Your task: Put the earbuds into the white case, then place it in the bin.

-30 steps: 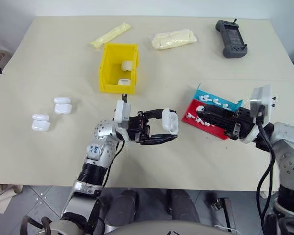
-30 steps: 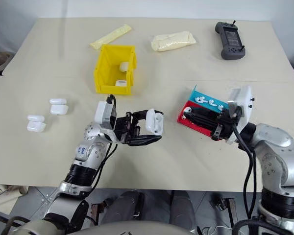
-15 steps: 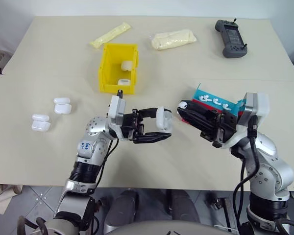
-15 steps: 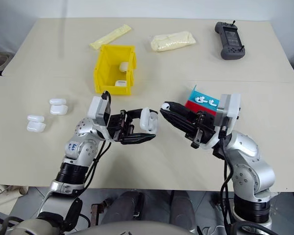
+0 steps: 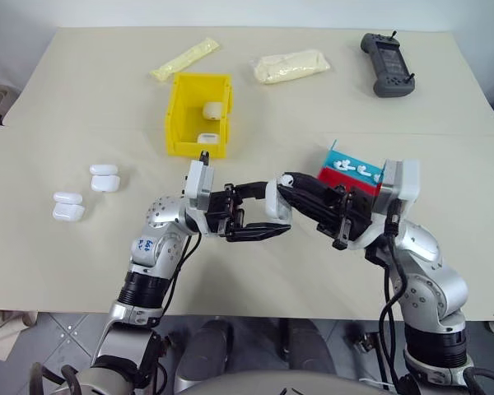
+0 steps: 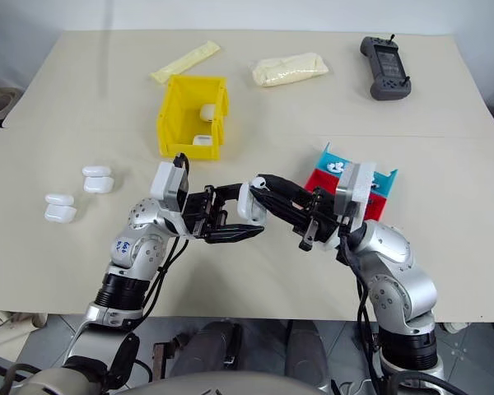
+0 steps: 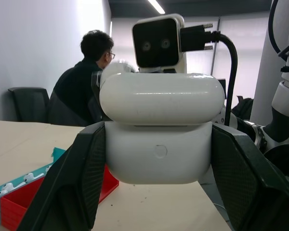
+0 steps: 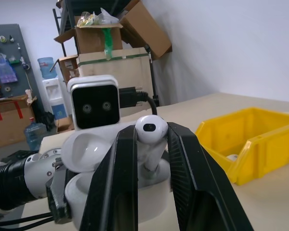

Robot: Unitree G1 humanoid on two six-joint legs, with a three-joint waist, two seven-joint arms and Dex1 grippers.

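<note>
A dark grey handheld controller (image 5: 389,64) lies at the table's far right. Two pale yellow plastic-wrapped packets sit far centre: a plump one (image 5: 292,66) and, to its left, a slim one (image 5: 185,58). A seated person in dark clothing (image 7: 83,86) is behind the table.

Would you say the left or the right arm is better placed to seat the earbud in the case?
The right. Its gripper pinches an earbud just above the open white case, which the left gripper holds above the table.

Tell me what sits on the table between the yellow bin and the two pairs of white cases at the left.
Nothing: in the left eye view the tabletop between the bin and the spare cases is bare.
</note>
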